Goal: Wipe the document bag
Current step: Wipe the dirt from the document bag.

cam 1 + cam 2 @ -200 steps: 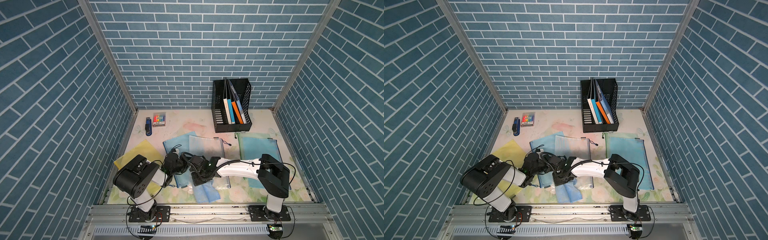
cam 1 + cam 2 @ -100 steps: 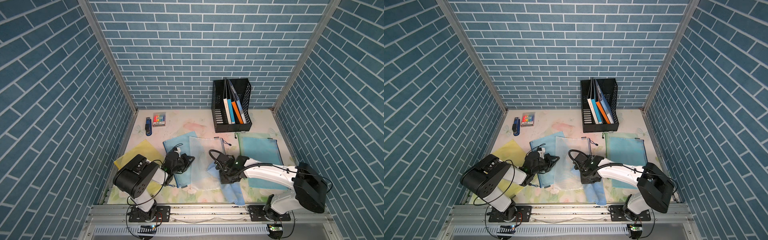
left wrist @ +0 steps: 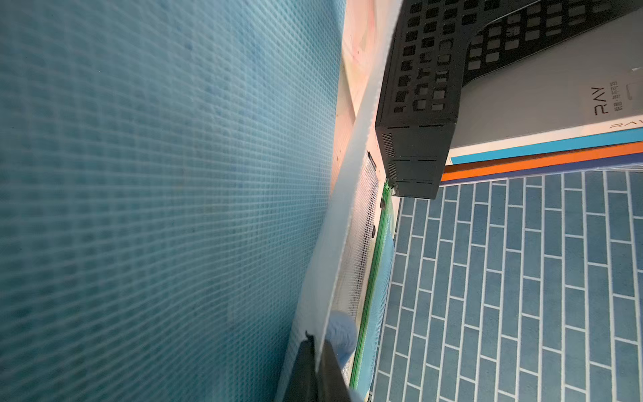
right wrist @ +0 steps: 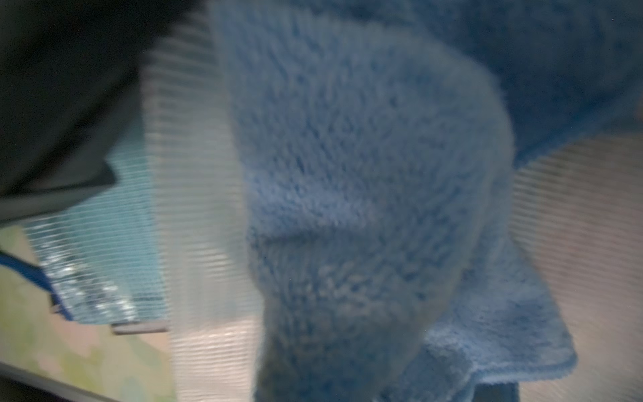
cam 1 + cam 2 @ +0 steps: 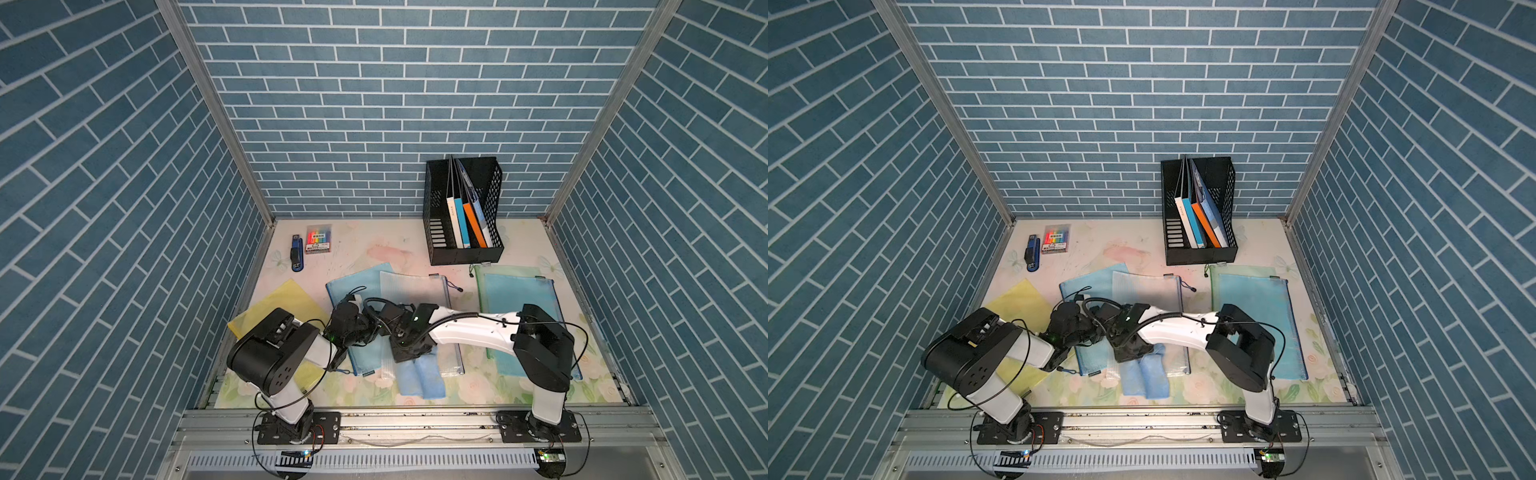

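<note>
Mesh document bag (image 5: 415, 289) beneath right gripper (image 5: 410, 354), jaws clamped on blue cloth (image 5: 419, 376), left gripper (image 3: 315, 344) pinched shut on bag's edge

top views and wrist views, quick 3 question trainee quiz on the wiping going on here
1. True or false: the right gripper is shut on the blue cloth.
2. Pick one: the cloth lies partly on which item? A. the white mesh document bag B. the yellow folder C. the green-edged bag
3. Short answer: which part of the white mesh document bag does the left gripper pinch?

Key: 1 true; 2 A; 3 its edge
</note>
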`<state>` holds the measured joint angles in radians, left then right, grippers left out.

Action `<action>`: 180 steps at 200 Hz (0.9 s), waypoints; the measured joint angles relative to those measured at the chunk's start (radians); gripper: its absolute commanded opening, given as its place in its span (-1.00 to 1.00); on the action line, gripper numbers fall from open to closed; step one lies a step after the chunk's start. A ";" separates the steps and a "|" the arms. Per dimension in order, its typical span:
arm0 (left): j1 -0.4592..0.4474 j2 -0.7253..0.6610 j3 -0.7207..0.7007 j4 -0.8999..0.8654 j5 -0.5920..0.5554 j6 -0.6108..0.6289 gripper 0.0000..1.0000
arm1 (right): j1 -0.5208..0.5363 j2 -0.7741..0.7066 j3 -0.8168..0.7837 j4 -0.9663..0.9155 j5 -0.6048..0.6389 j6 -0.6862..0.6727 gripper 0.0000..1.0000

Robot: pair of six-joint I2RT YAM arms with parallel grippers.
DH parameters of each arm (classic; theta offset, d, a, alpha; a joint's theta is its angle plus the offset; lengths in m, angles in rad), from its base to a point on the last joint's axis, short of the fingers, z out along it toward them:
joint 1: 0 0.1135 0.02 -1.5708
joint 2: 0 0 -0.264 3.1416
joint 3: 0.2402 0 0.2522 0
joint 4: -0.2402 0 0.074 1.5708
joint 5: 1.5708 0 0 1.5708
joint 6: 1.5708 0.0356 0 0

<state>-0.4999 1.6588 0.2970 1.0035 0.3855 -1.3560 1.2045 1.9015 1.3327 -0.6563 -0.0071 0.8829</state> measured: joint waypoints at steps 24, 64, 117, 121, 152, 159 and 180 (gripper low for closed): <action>-0.001 0.000 0.000 0.006 -0.004 -0.010 -1.00 | 0.026 0.001 -0.002 0.054 -0.045 -0.002 -1.00; -0.001 0.000 -0.001 -0.005 -0.014 -0.019 -1.00 | 0.019 0.001 -0.051 0.144 -0.087 0.003 -1.00; -0.001 0.000 -0.001 -0.008 -0.017 -0.019 -1.00 | -0.001 -0.035 -0.171 0.233 -0.060 0.084 -1.00; -0.001 0.000 -0.001 -0.008 -0.016 -0.018 -1.00 | -0.003 -0.055 -0.190 0.235 -0.044 0.095 -1.00; -0.001 -0.002 -0.001 -0.011 -0.002 -0.009 -1.00 | -0.049 -0.229 -0.332 0.127 0.059 0.141 -1.00; -0.001 -0.002 -0.001 -0.011 0.000 -0.006 -1.00 | -0.066 -0.270 -0.354 0.093 0.082 0.142 -1.00; -0.001 -0.003 -0.001 -0.011 0.003 0.000 -1.00 | -0.118 -0.386 -0.412 0.021 0.122 0.141 -1.00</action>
<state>-0.5011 1.6554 0.2958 0.9924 0.3885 -1.3560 1.0863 1.5158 0.9211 -0.6357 0.1150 1.0241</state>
